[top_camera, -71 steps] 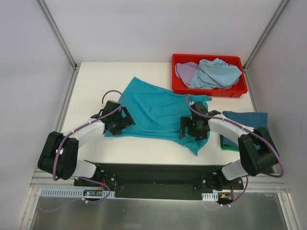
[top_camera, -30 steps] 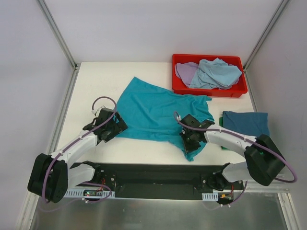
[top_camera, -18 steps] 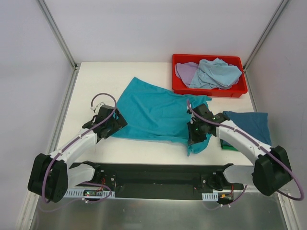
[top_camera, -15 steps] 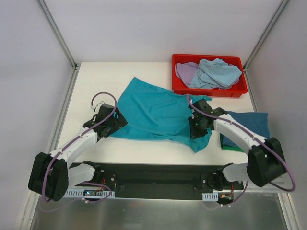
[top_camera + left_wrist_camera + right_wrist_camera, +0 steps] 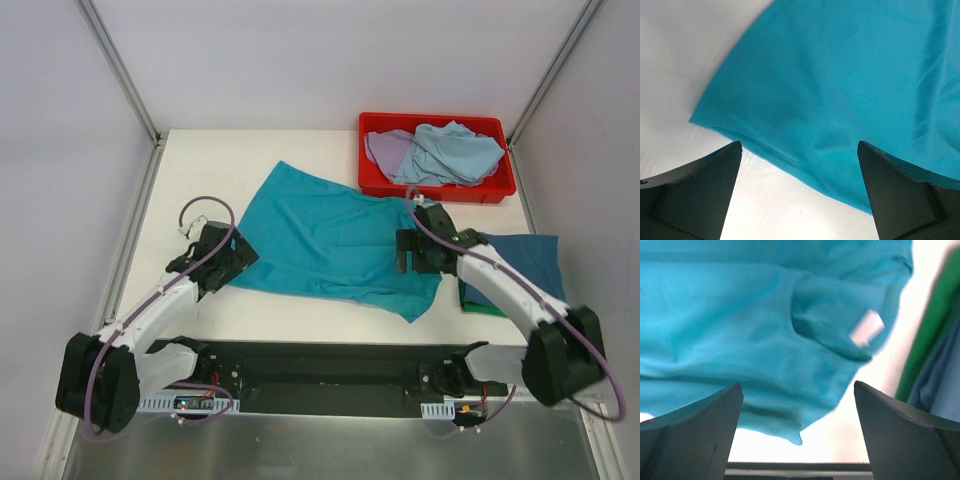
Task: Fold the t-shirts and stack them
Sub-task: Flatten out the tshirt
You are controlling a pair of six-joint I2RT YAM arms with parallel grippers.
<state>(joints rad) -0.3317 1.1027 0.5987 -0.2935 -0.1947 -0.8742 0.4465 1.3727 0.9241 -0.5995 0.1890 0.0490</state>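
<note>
Right pincer (image 5: 796, 389), agape, now nearer red bin (image 5: 437, 191) of shirts (image 5: 445, 152); left pincer (image 5: 799, 147) agape, empty.

We count one teal t-shirt (image 5: 330, 245) lying open on the bench (image 5: 200, 170). One red bin (image 5: 430, 189) holds two crumpled shirts: a lavender shirt (image 5: 385, 148) and a pale blue shirt (image 5: 450, 152). Two folded shirts sit stacked: a dark blue shirt (image 5: 515, 255) over a green shirt (image 5: 478, 306). There are two tools: the left tool (image 5: 799, 146) and the right tool (image 5: 797, 385).

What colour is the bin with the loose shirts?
The bin is red; the top external view shows it best.
</note>
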